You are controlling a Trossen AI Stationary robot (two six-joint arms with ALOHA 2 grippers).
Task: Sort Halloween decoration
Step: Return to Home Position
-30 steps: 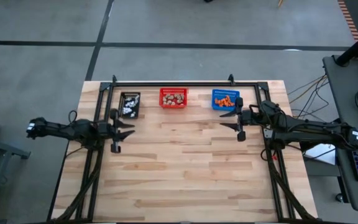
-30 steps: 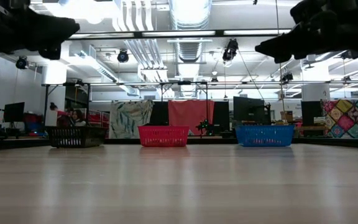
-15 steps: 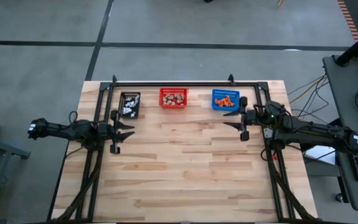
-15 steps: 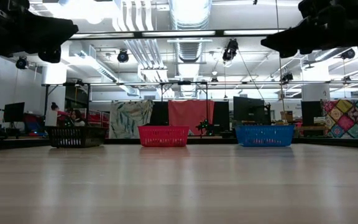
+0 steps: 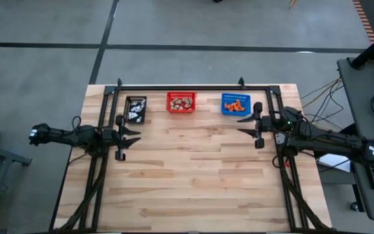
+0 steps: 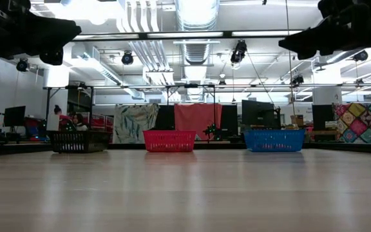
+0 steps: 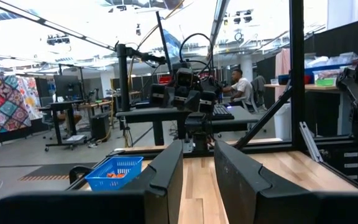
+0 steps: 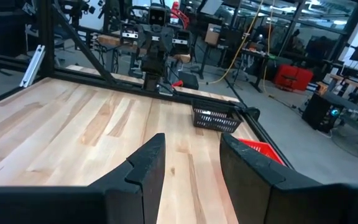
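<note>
The left gripper (image 5: 137, 136) is hanging over the table (image 5: 193, 182) at the 9 o'clock side. Its tips are pointing toward the middle. Its two fingers (image 7: 168, 177) are standing apart, and nothing is sitting between them. The right gripper (image 5: 240, 125) is hanging over the 3 o'clock side, pointing back across at the left one. Its fingers (image 8: 146, 163) are spread apart too, and they are holding nothing. Both grippers are floating up high above the wood, not touching it, and they are well apart from each other.

Three little baskets are sitting in a row along the 12 o'clock edge of the table. The black basket (image 5: 136, 98) is sitting at about 11 o'clock, near the left gripper. White trinkets (image 5: 134, 114) are lying inside it. The red basket (image 5: 169, 103) is sitting right at 12 o'clock, and beige trinkets (image 5: 181, 101) are filling it. The blue basket (image 5: 224, 104) is sitting at about 1 o'clock, near the right gripper. Orange trinkets (image 5: 237, 105) are lying inside it.

A black frame (image 5: 193, 86) is running along the table's edges, just behind the baskets. Far off in the room, a person (image 7: 236, 84) is sitting at a desk.
</note>
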